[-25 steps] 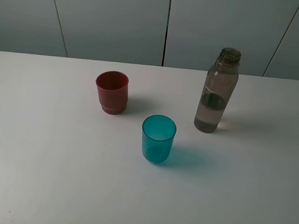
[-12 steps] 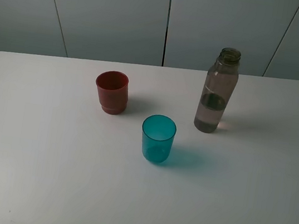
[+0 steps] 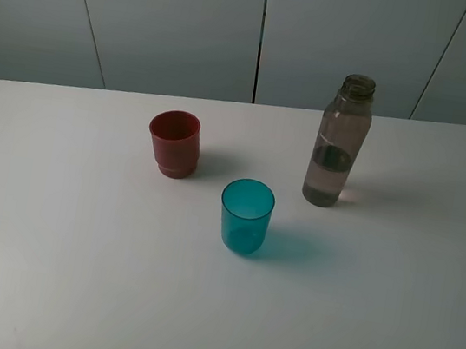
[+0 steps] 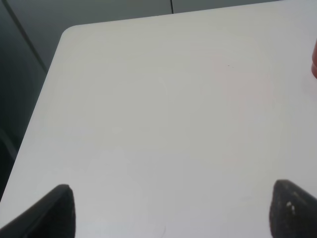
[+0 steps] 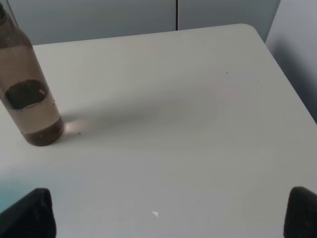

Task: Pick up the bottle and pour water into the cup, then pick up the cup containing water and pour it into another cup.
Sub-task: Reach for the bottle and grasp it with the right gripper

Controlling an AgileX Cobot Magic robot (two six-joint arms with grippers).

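Bring the wide, empty right tool (image 5: 166, 213) to the bottle (image 3: 337, 146), upright on the desk (image 3: 387, 320) beyond the teal cup (image 3: 245, 216); clamp squarely at mid-body, level. Hold the equally wide left tool (image 4: 173, 210) back.

You have three upright obstacles on the tabletop (image 3: 69, 273). From the teal cup (image 3: 245, 216), the red cup (image 3: 174, 143) stands at 10 o'clock and the bottle (image 3: 337, 146) at 2, with gaps between all three. From 3 through 6 to 9 o'clock, the tabletop lies bare.
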